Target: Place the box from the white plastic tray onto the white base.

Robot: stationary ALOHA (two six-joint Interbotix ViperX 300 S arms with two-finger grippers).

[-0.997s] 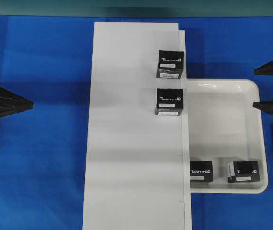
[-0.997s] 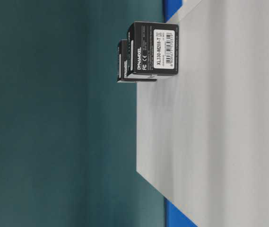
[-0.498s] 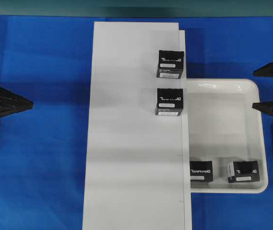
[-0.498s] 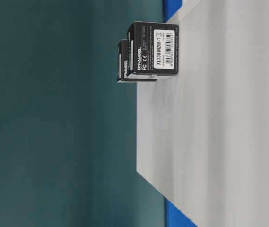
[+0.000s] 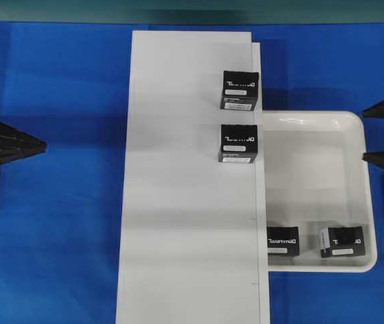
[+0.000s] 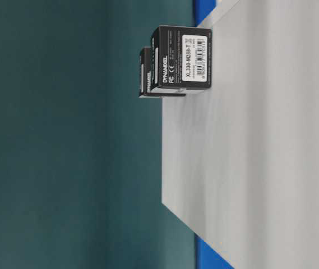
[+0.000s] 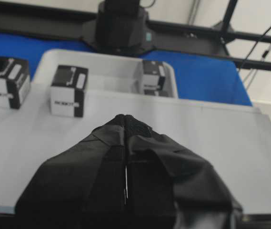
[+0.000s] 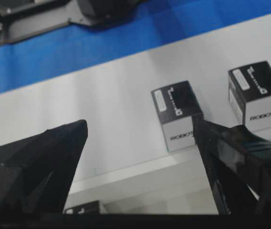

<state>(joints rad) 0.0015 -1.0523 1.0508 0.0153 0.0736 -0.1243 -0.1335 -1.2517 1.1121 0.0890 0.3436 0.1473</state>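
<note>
Cut off by the overhead frame's side edges: both arms, only dark tips showing; half hidden under the white base's (image 5: pixel 192 202) edge: one tray box (image 5: pixel 283 241); too blurred to read: small lettering on the boxes in the left wrist view.

The nearer box (image 6: pixel 180 58) reads "DYNAMIXEL", its white label (image 6: pixel 194 58) "XL330-M288-T"

A blue cloth (image 5: pixel 57 223) covers the table, with a teal wall (image 6: pixel 64 140) at the far side and a black frame (image 7: pixel 206 36) behind.
</note>
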